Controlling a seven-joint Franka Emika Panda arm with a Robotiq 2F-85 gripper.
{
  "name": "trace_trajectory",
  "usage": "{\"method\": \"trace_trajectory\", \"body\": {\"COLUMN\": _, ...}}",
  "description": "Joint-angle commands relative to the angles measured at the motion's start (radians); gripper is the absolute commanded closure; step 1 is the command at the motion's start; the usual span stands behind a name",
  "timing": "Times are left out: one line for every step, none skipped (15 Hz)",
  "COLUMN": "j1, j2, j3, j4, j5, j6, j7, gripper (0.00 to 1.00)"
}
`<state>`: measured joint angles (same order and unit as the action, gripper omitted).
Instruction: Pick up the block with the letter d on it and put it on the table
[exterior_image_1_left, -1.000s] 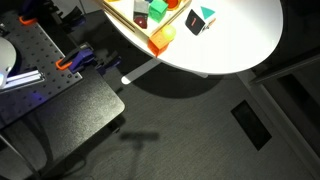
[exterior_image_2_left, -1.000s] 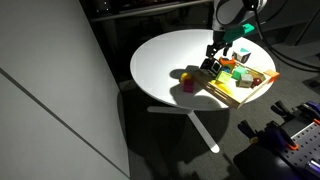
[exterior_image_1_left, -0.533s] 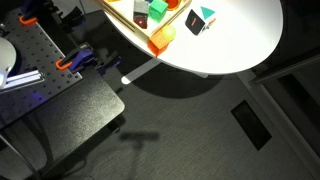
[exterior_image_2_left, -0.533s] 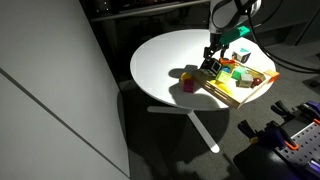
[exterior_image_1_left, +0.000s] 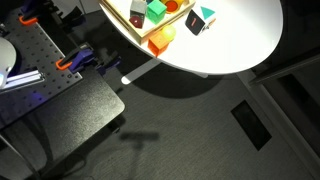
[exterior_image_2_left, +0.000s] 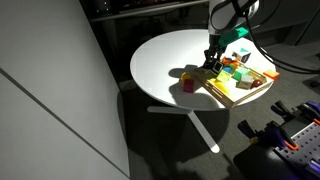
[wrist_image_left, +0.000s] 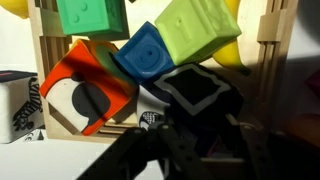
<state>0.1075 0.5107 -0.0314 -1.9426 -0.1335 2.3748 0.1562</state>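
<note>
Several letter blocks lie in a wooden tray (wrist_image_left: 55, 125) on the white round table (exterior_image_2_left: 165, 60). In the wrist view a black block (wrist_image_left: 200, 92) with a white outline lies right in front of my gripper (wrist_image_left: 195, 135), between its two dark fingers (wrist_image_left: 128, 155). Beside it are an orange block (wrist_image_left: 85, 95) with a white-and-black face and a blue block (wrist_image_left: 145, 52). I cannot read a letter d on any face. In an exterior view the gripper (exterior_image_2_left: 213, 63) hangs low over the tray's end (exterior_image_2_left: 235, 90). Contact with the black block is lost in shadow.
Green blocks (wrist_image_left: 195, 30) fill the back of the tray. A white block (wrist_image_left: 12, 100) stands on the table just outside it. A yellow ball (exterior_image_2_left: 188, 83) and a black-teal block (exterior_image_1_left: 203, 20) also sit on the tabletop. A dark perforated bench (exterior_image_1_left: 30, 60) stands beside the table.
The gripper has sunk slightly toward the tray's end. In an exterior view the same blocks show in the tray as before.
</note>
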Motion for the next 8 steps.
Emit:
{"method": "trace_trajectory", "body": {"j1": 0.004, "j2": -0.015, "j3": -0.008, "j4": 0.016, "j5": -0.014, "j6": -0.049, "j7": 0.009, "gripper": 0.81}}
{"method": "trace_trajectory", "body": {"j1": 0.003, "j2": -0.024, "j3": -0.006, "j4": 0.012, "j5": -0.012, "j6": -0.056, "j7": 0.005, "gripper": 0.88}}
{"method": "trace_trajectory", "body": {"j1": 0.003, "j2": -0.032, "j3": -0.007, "j4": 0.010, "j5": -0.013, "j6": -0.066, "j7": 0.006, "gripper": 0.93}}
{"method": "trace_trajectory", "body": {"j1": 0.001, "j2": -0.045, "j3": -0.005, "j4": 0.005, "j5": -0.011, "j6": -0.081, "j7": 0.001, "gripper": 0.96}}
{"method": "trace_trajectory", "body": {"j1": 0.000, "j2": -0.057, "j3": -0.004, "j4": 0.001, "j5": -0.011, "j6": -0.094, "j7": -0.001, "gripper": 0.98}}
{"method": "trace_trajectory", "body": {"j1": -0.001, "j2": -0.068, "j3": -0.004, "j4": -0.002, "j5": -0.012, "j6": -0.111, "j7": -0.002, "gripper": 0.96}}
{"method": "trace_trajectory", "body": {"j1": -0.003, "j2": -0.081, "j3": -0.002, "j4": -0.004, "j5": -0.010, "j6": -0.128, "j7": -0.005, "gripper": 0.95}}
{"method": "trace_trajectory", "body": {"j1": -0.003, "j2": -0.094, "j3": -0.003, "j4": -0.006, "j5": -0.012, "j6": -0.143, "j7": -0.003, "gripper": 0.96}}
